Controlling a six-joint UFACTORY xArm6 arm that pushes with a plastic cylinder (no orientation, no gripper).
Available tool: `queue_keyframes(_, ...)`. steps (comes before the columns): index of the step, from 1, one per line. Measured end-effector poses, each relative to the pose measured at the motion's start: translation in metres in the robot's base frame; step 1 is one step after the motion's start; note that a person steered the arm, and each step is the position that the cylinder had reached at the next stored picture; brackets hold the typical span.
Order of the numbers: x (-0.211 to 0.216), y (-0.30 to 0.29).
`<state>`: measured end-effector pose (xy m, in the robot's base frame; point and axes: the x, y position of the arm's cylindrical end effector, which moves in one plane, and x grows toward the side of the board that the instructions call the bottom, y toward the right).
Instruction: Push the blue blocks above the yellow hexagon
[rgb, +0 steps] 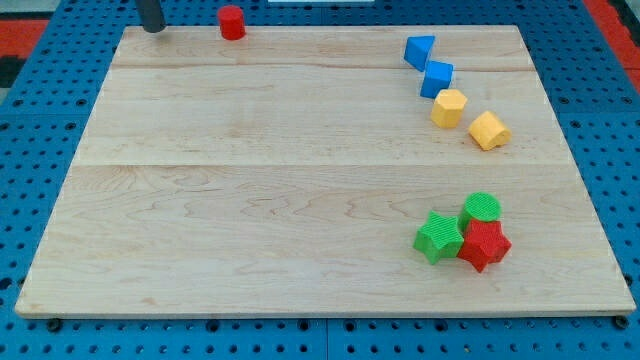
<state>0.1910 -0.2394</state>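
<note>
The rod stands at the view's top left corner of the wooden board (300, 180). The tip (153, 30) rests at the board's top edge; it is a plain rod end with no jaws to open or close, and it touches no block. Just to its right stands a red cylinder (232, 22), near but apart. Well to the right, four blocks form a diagonal chain running from upper left to lower right. The blue wedge-shaped block (419, 51) leads, its narrow end pointing to the view's bottom. The blue cube (437, 78) touches it below. The yellow hexagon (449, 107) sits just beneath the cube. A second yellow block (489, 130) follows, slightly apart. Near the bottom right cluster a green star (438, 237), a green cylinder (482, 209) and a red star (484, 245), all touching.
</note>
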Motion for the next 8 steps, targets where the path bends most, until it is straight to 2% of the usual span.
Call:
queue_keyframes(3, 0.010, 0.295)
queue_keyframes(4, 0.003, 0.333)
queue_keyframes(6, 0.072, 0.394)
queue_keyframes(7, 0.113, 0.395)
queue_keyframes(8, 0.101, 0.394)
